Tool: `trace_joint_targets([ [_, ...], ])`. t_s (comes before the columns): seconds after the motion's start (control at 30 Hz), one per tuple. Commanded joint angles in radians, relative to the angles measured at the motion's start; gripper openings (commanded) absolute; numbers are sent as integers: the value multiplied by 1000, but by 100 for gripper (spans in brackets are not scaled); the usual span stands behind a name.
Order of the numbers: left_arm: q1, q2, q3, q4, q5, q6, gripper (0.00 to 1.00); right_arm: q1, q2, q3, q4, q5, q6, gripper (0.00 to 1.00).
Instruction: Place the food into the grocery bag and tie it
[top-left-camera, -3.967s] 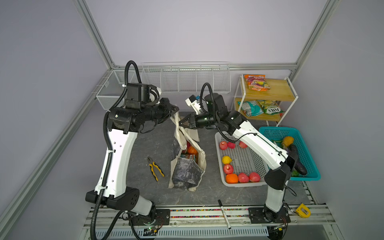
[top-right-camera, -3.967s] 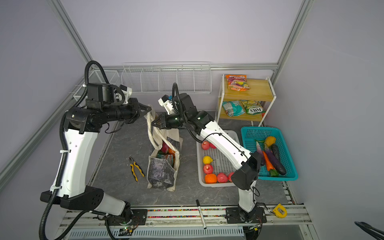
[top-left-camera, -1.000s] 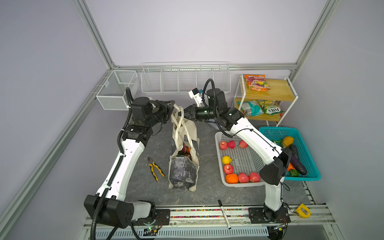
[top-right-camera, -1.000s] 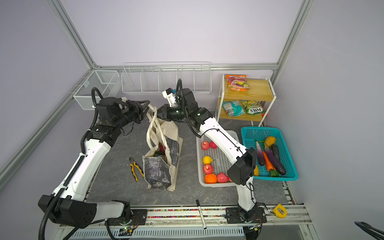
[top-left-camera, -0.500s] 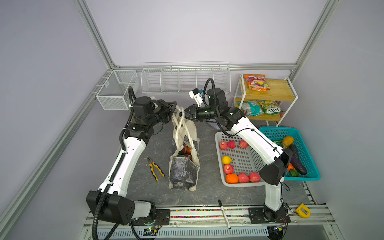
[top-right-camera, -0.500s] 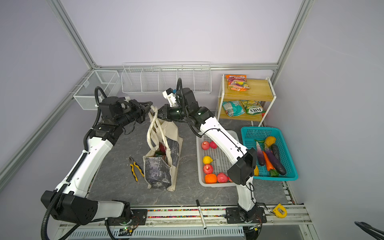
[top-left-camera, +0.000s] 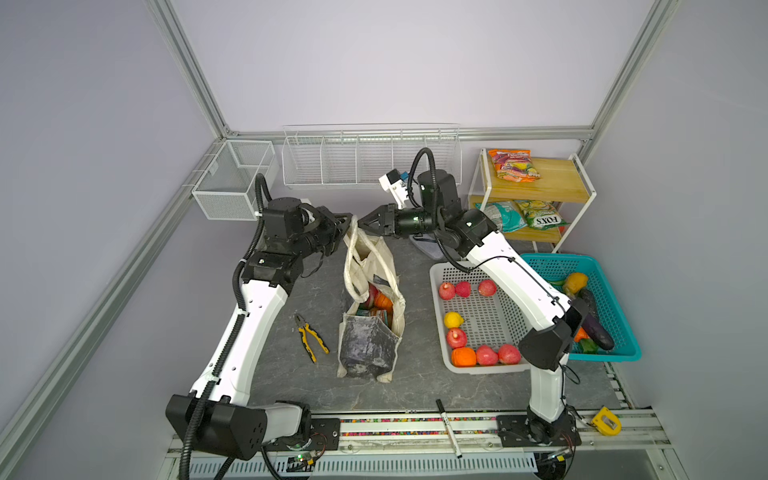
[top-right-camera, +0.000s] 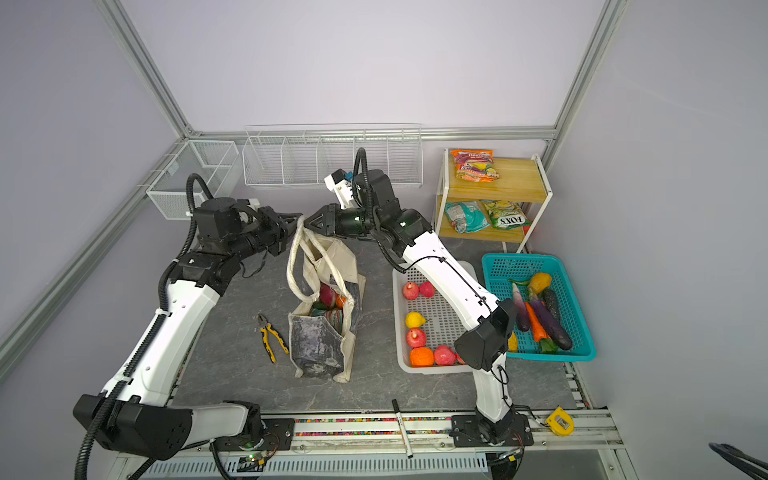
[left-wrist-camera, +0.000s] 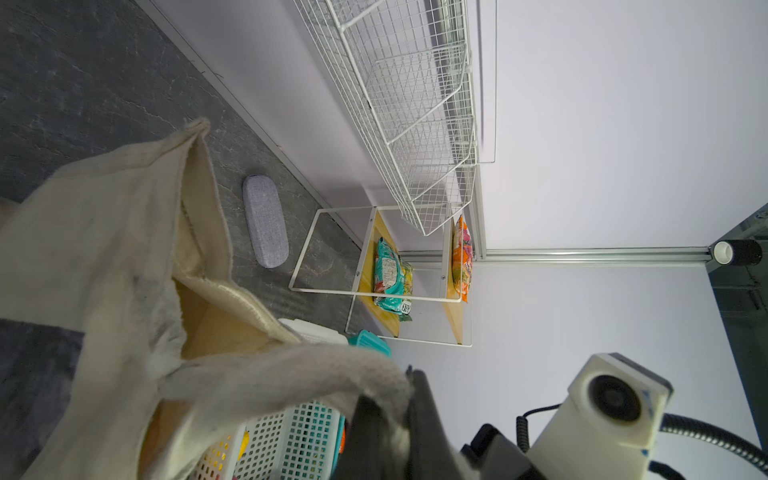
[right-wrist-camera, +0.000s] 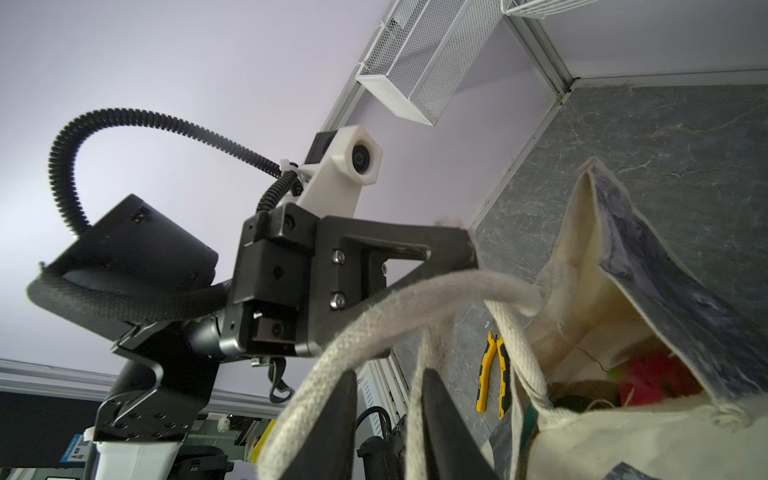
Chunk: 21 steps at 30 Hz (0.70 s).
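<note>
Cream canvas makes the grocery bag (top-left-camera: 368, 345), which stands upright in the middle of the grey table (top-left-camera: 316, 274), between the yellow pliers (top-left-camera: 311, 343) and the white basket (top-left-camera: 478, 316). Its long axis is vertical: base on the table, mouth open upward, with food (top-left-camera: 376, 297) visible inside. The left gripper (right-wrist-camera: 467, 249) is clenched on a raised handle (right-wrist-camera: 436, 291). The right gripper (right-wrist-camera: 386, 386) has its jaws parted, and a strand of handle passes loosely between them.

The left tool (top-left-camera: 347, 219) closed on the bag (top-left-camera: 365, 345) handle (top-left-camera: 353, 249), while the right tool (top-left-camera: 362, 222) parted its jaws beside it.
</note>
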Motion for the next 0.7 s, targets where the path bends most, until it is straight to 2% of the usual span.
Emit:
trace_joint_targets([
  [0.0,-4,-19,17,-69,58,49,0,4,12,33,19,3,-21,30],
  [0.23,-4,-36,2,-55,97,42,0,4,37,77,-3,0,-27,30],
  [0.43,-4,-35,-5,-56,108,36,0,-34,16,108,-89,35,-83,32],
  [0.67,-4,-24,-8,-58,115,36,0,-119,-84,-7,-192,73,-187,37],
])
